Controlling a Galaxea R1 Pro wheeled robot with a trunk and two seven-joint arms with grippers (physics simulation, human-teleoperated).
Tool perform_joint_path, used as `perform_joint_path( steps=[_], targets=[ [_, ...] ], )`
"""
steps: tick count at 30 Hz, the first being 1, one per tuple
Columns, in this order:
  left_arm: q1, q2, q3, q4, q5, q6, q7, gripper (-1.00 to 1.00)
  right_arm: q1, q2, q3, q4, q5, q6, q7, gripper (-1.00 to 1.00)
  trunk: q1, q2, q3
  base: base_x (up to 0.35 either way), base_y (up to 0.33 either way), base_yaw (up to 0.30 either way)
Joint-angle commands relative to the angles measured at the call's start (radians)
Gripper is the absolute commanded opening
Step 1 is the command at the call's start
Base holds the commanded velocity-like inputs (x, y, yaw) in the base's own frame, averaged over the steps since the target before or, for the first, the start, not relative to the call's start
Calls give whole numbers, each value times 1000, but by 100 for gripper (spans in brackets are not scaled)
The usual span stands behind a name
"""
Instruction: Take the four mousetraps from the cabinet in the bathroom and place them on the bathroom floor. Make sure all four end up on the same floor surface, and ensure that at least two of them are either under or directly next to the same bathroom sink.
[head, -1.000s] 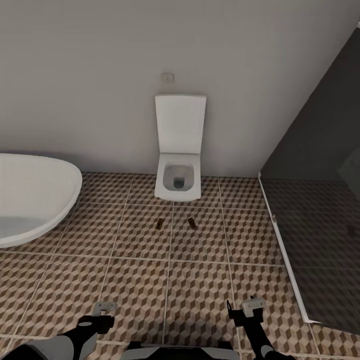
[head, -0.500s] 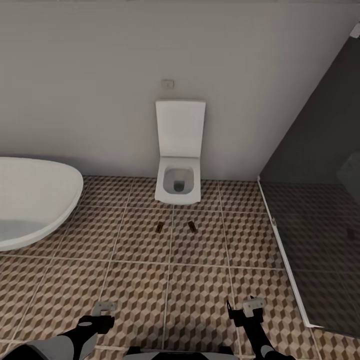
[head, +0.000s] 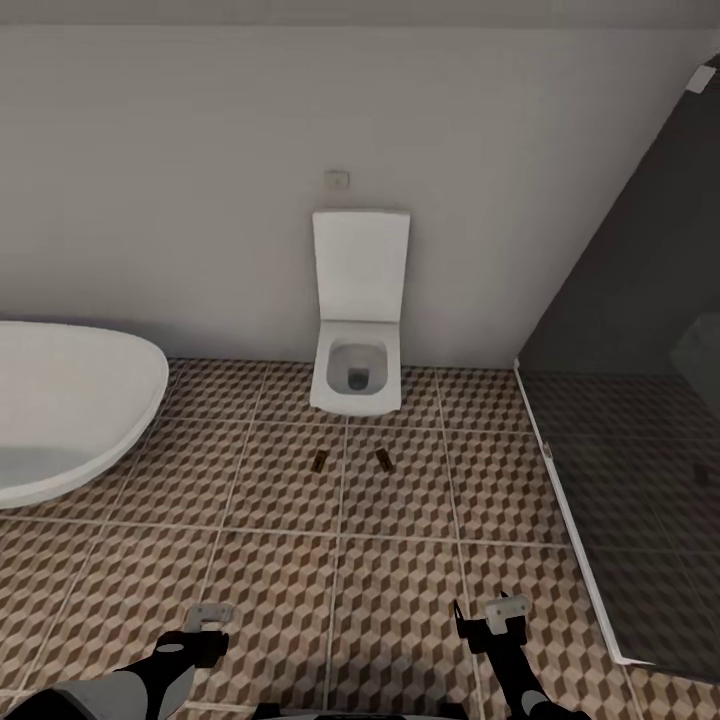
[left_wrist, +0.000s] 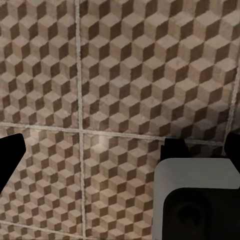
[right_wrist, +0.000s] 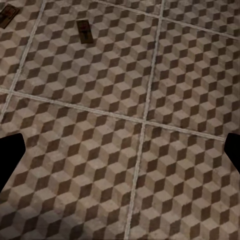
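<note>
Both tools (head: 210, 617) (head: 488, 612) low over bathroom floor (head: 400, 580), mousetraps (head: 319, 460) ahead

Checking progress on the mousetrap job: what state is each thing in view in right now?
Left mousetrap: flat on the bathroom floor, before the toilet.
Right mousetrap: flat on the floor, apart from the other.
Toilet: lid up.
Left gripper: open, empty.
Right gripper: open, empty.

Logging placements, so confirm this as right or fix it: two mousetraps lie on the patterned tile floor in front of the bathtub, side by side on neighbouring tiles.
One thing is wrong: the two mousetraps lie in front of the white toilet, not the bathtub, which stands off to the left. The rest holds: they sit side by side on neighbouring tiles of the patterned floor, as the head view shows.
</note>
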Motion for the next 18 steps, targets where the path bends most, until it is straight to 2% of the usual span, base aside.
perform_joint_path(
  steps=[1, 18],
  targets=[
    [-1, -1, -8, 3, 8, -5, 0, 100, 0, 0, 9, 0, -10, -3, -1, 100, 1, -1, 0, 0, 0, 0],
    [-1, -1, -8, 3, 8, -5, 0, 100, 0, 0, 9, 0, -10, -3, -1, 100, 1, -1, 28, 0, 0, 0]
  ],
)
